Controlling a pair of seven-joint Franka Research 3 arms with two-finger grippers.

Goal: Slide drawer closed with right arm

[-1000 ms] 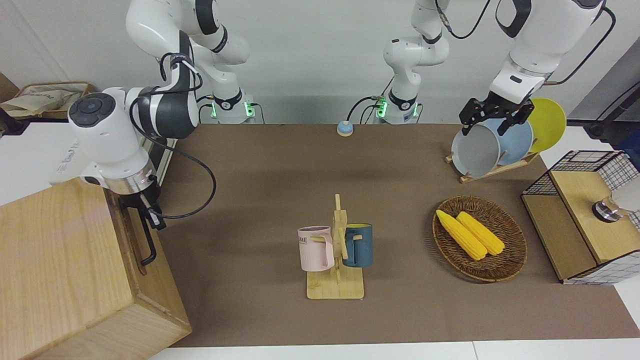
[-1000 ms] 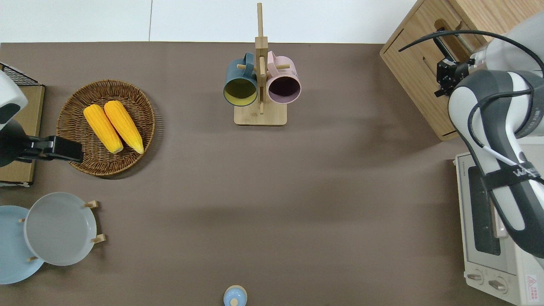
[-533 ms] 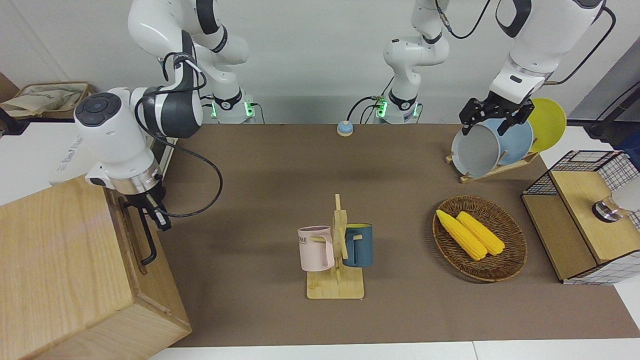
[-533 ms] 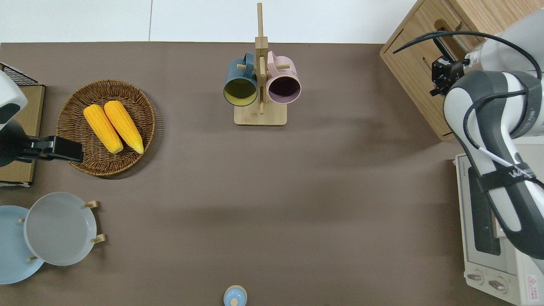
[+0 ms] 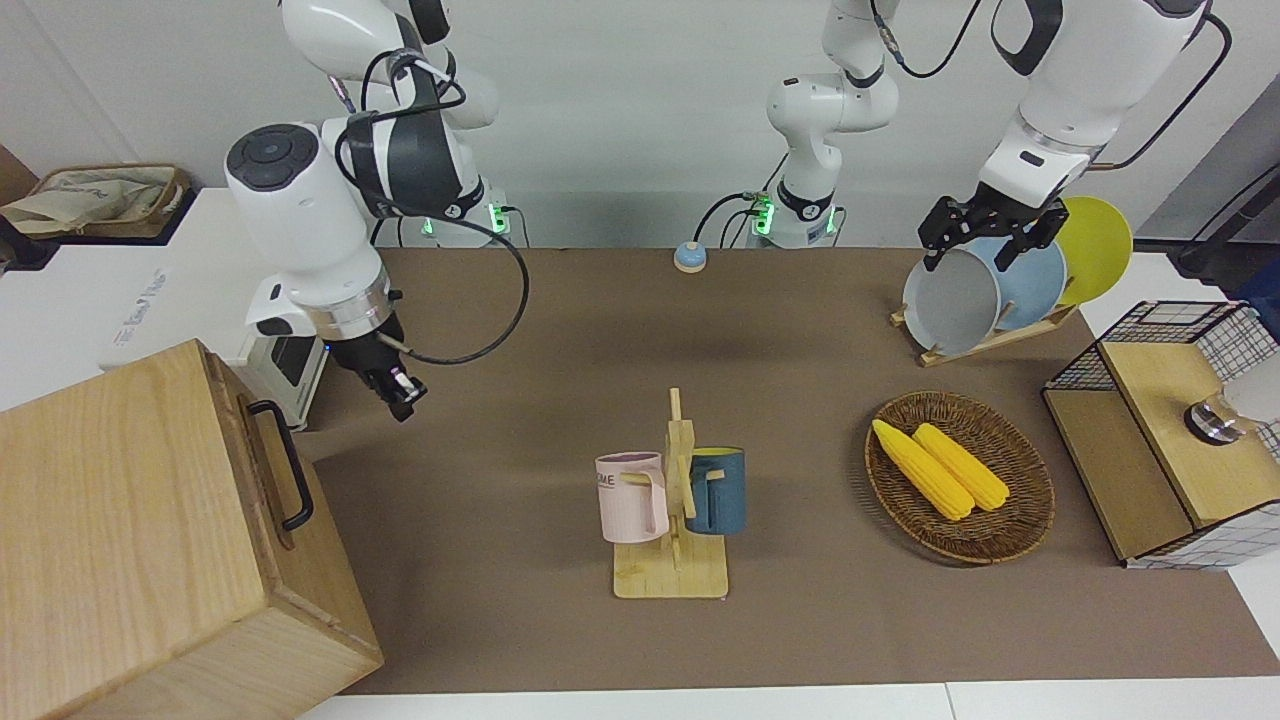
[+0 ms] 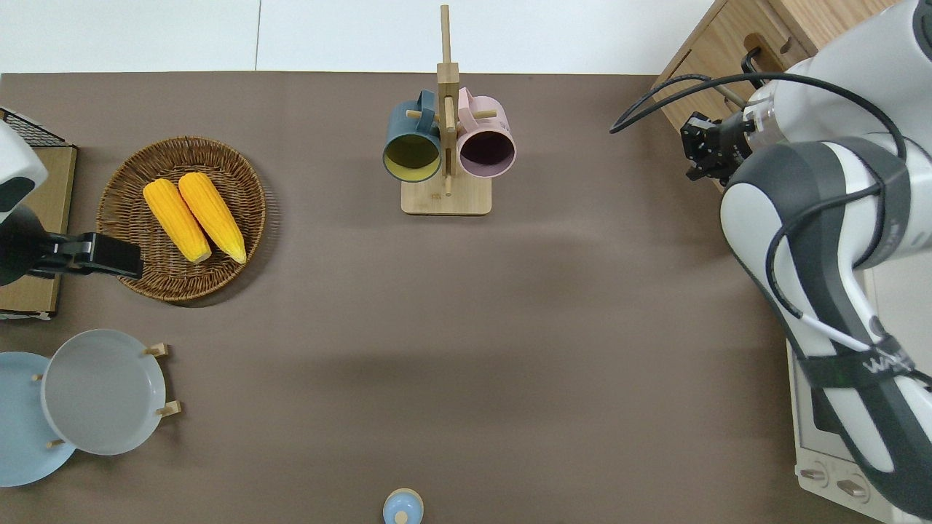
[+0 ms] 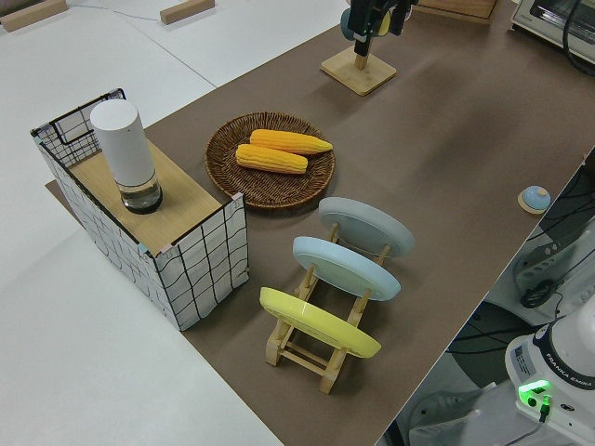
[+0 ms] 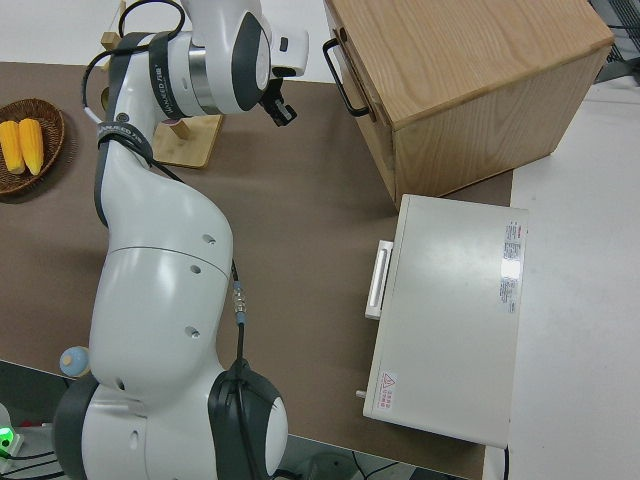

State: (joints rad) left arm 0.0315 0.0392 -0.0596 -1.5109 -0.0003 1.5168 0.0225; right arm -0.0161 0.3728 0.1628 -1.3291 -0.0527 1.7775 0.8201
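Observation:
The drawer (image 5: pixel 268 470) sits pushed into the big light-wood box (image 5: pixel 120 540) at the right arm's end of the table. Its front looks flush, and the black bar handle (image 5: pixel 288 462) is free. The handle also shows in the right side view (image 8: pixel 345 72) and partly in the overhead view (image 6: pixel 750 60). My right gripper (image 5: pixel 400 395) is in the air with nothing in it, its fingers together. It hangs over the brown mat just in front of the drawer (image 6: pixel 700 149), clear of the handle (image 8: pixel 282 110). My left arm is parked, its gripper (image 5: pixel 985 240) open.
A wooden mug rack (image 5: pixel 672 520) with a pink and a blue mug stands mid-table. Toward the left arm's end are a wicker basket (image 5: pixel 1020 520) with two corn cobs, a plate rack (image 5: pixel 990 290) and a wire-mesh box (image 5: pixel 1170 430). A white toaster oven (image 8: pixel 450 320) stands beside the wood box.
My right gripper has left the drawer handle, risen and moved out over the mat toward the table's middle. The drawer and the left arm have not moved.

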